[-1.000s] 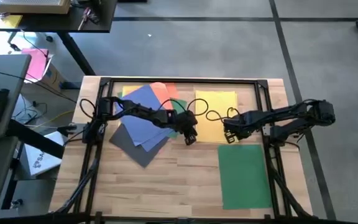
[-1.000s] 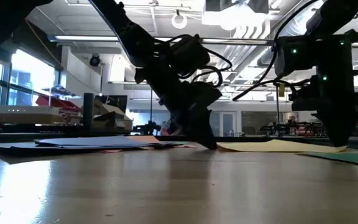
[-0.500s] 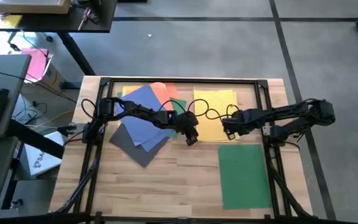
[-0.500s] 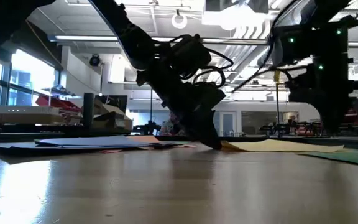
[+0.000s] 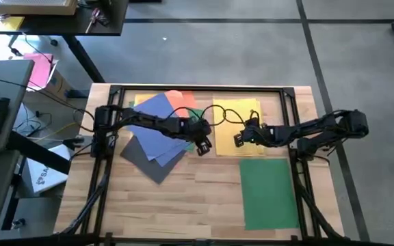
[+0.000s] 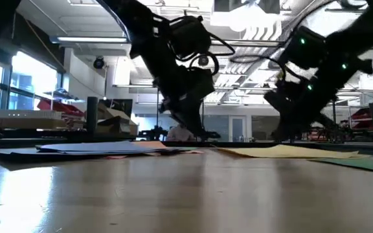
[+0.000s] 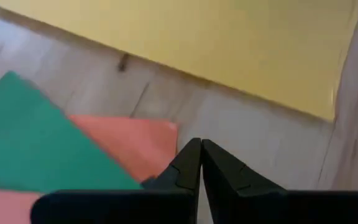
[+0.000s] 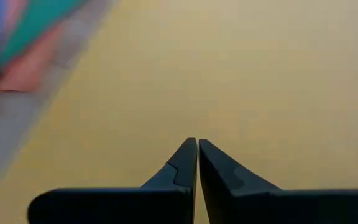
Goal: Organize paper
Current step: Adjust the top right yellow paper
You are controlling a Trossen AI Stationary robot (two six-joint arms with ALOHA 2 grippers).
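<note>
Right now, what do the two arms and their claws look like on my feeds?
Both arms are dark, near-black and jointed, with loose black cables looping along them. The left claw and the right claw each end in two slim, dark, tapering fingers, seen pressed tip to tip in the wrist views. In the low view, small green lights glow on the right arm's housing. No markings are readable.

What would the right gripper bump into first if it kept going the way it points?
Probably the yellow sheet: the right gripper, fingers shut, points down onto it, and nothing shows between them. How close it is, I cannot tell.

Orange sheet [image 5: 178, 98] — mostly under blue sheet [image 5: 157, 130]
</note>
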